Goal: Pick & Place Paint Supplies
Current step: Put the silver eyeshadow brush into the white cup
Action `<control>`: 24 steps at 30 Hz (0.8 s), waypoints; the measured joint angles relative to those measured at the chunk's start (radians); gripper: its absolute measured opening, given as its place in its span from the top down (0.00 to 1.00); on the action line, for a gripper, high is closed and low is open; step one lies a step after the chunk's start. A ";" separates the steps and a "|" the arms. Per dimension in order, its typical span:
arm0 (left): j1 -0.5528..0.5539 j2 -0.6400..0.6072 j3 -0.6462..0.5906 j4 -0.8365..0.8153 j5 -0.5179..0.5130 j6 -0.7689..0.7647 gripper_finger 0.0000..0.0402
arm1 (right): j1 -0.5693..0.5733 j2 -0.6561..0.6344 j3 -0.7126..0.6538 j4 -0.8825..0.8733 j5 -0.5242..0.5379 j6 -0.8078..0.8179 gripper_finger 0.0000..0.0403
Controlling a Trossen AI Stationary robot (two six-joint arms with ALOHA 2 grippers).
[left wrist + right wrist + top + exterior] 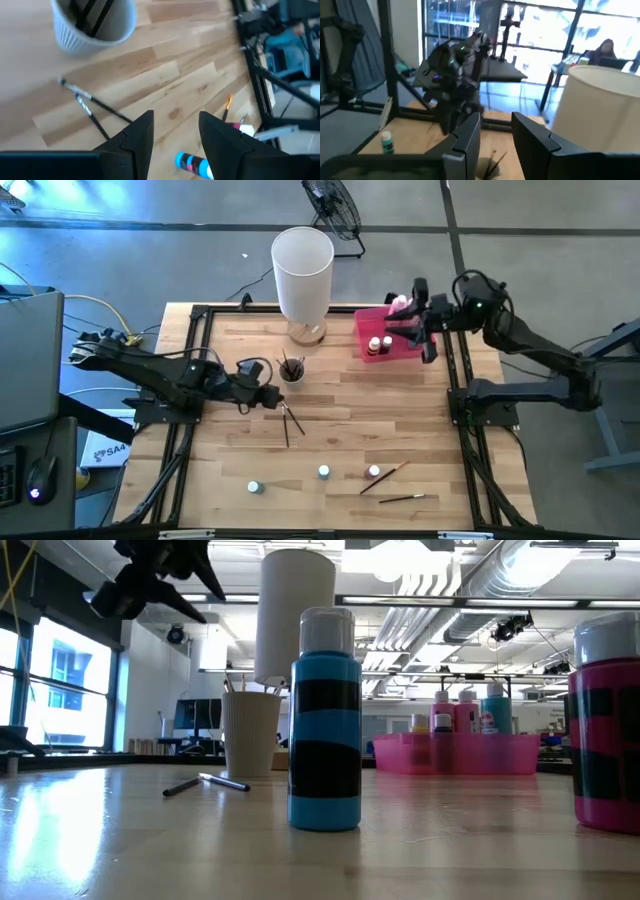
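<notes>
High view: slanting down over the whole bench (400, 410). Low view: level at bench height, close behind a teal bottle (325, 720), facing the room. Left wrist view: steeply down, near the ribbed cup (95, 22), also seen from above and low. Right wrist view: level across toward the left arm (452, 75).
</notes>
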 joint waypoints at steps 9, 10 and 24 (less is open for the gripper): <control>0.002 0.133 0.000 -0.091 -0.023 -0.297 0.62 | -0.134 -0.009 -0.075 0.029 -0.038 -0.008 0.74; 0.002 0.147 0.000 -0.106 -0.021 -0.333 0.62 | -0.142 -0.008 -0.077 0.030 -0.038 -0.008 0.74; 0.002 0.336 0.000 -0.088 0.013 -0.412 0.62 | -0.234 -0.001 -0.080 0.030 -0.033 -0.060 0.74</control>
